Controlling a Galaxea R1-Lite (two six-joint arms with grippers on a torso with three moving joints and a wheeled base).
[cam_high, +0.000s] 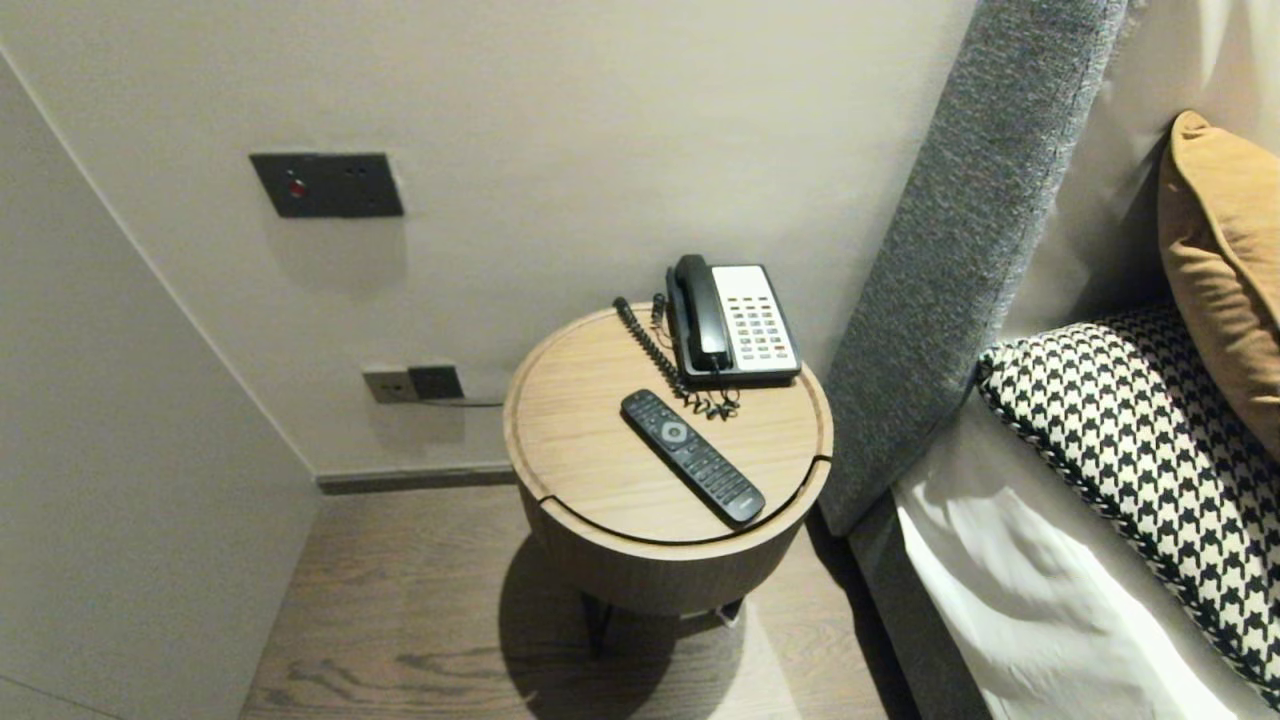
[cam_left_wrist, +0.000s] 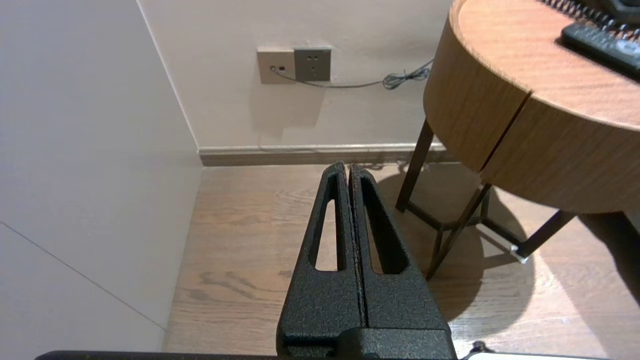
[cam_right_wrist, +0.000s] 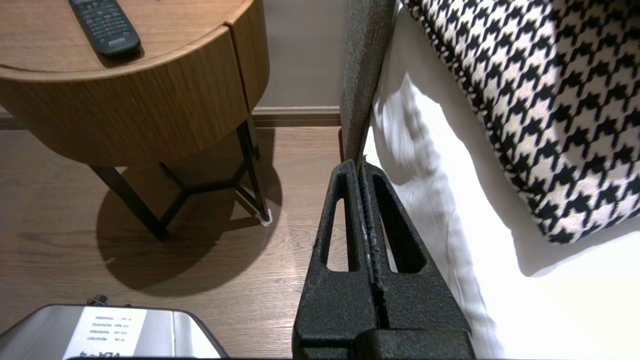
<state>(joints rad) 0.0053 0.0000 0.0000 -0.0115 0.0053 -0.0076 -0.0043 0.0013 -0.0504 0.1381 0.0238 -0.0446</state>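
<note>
Both your grippers hang low, out of the head view, jaws clenched on nothing: the left gripper (cam_left_wrist: 348, 169) over the floor beside the round wooden bedside table (cam_high: 570, 440), the right gripper (cam_right_wrist: 361, 166) by the grey fabric headboard (cam_right_wrist: 360, 75). The long black remote control (cam_high: 692, 456) lies slantwise on the tabletop, just before the black-and-white desk telephone (cam_high: 735, 322), its far end near the coiled cord (cam_high: 650, 345). I judge you should open wide above the rim, then close across its narrow width, clear of that cord.
</note>
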